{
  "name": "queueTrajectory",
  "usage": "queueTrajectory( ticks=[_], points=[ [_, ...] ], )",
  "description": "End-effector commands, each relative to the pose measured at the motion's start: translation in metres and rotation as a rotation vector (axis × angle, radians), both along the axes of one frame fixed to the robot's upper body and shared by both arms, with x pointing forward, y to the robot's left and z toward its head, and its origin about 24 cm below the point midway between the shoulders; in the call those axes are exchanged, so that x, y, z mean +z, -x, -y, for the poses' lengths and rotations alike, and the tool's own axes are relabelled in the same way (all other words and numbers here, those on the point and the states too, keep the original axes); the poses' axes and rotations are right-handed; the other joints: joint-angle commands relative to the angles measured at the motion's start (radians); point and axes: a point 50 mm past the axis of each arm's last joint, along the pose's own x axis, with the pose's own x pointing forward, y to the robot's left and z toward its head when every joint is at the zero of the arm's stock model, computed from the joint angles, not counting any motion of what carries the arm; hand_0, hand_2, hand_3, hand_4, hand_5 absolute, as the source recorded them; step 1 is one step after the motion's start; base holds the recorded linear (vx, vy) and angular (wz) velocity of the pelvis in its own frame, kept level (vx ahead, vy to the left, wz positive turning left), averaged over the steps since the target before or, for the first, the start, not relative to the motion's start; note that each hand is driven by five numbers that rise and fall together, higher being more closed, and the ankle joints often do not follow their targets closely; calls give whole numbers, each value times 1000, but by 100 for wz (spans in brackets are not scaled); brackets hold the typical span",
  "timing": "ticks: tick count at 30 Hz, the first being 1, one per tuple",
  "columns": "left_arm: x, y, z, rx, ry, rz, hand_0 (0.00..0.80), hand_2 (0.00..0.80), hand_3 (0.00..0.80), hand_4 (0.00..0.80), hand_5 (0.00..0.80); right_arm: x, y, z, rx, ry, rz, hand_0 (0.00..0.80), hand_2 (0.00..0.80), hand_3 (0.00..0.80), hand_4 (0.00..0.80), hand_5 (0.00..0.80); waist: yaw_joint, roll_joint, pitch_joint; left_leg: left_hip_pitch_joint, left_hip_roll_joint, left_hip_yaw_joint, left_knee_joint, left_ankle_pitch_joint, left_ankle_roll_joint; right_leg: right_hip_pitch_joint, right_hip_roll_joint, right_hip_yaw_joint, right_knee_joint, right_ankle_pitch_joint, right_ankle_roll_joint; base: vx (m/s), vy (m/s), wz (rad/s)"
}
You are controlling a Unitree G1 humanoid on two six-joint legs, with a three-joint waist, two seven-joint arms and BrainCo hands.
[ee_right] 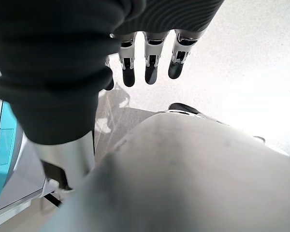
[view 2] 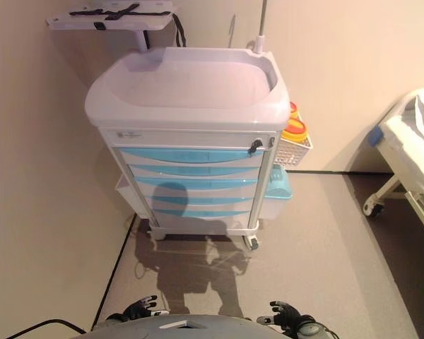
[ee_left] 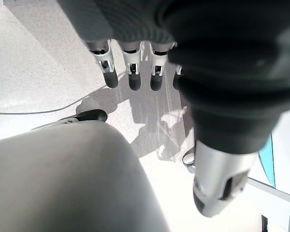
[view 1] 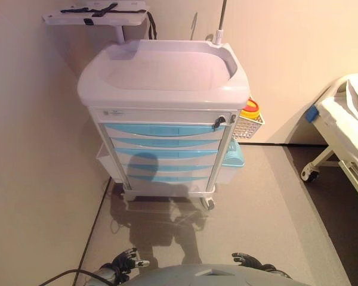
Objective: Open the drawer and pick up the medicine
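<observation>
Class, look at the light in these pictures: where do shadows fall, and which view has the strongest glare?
Left eye view: a dark shadow falls across the cart's blue drawers and the floor before it. Right wrist view: the floor glares near white past the right hand. Left wrist view: the left hand casts soft finger shadows on bright floor.

The cart (view 1: 167, 89) is moulded in smooth, slightly glossy white plastic, its drawers (view 1: 164, 130) fronted in glossy blue plastic. A white wire basket (view 1: 248, 126) is hung alongside. The floor (view 1: 268, 214) is finished matt and finely speckled.
</observation>
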Motion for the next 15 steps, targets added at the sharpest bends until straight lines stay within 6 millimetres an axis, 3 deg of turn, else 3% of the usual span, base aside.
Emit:
queueTrajectory(
  ticks=[1, 15],
  points=[
    [2, -27, 25, -3, 68, 72, 0, 0, 0, 0, 0, 3, -23, -8, 3, -28, 55, 0, 0, 0, 0, 0, 6, 5, 52, 14, -36, -9, 7, -107, 7, 25, 27, -15, 20, -61, 34, 0, 0, 0],
    [-3, -14, 10, 121, -62, -5, 0, 0, 0, 0, 0, 1, -19, -10, 10, -15, 38, 0, 0, 0, 0, 0, 9, 5, 56, 22, -45, -20, 7, -109, 12, 32, 21, -19, 33, -72, 33, 31, 9, 1]
  ],
)
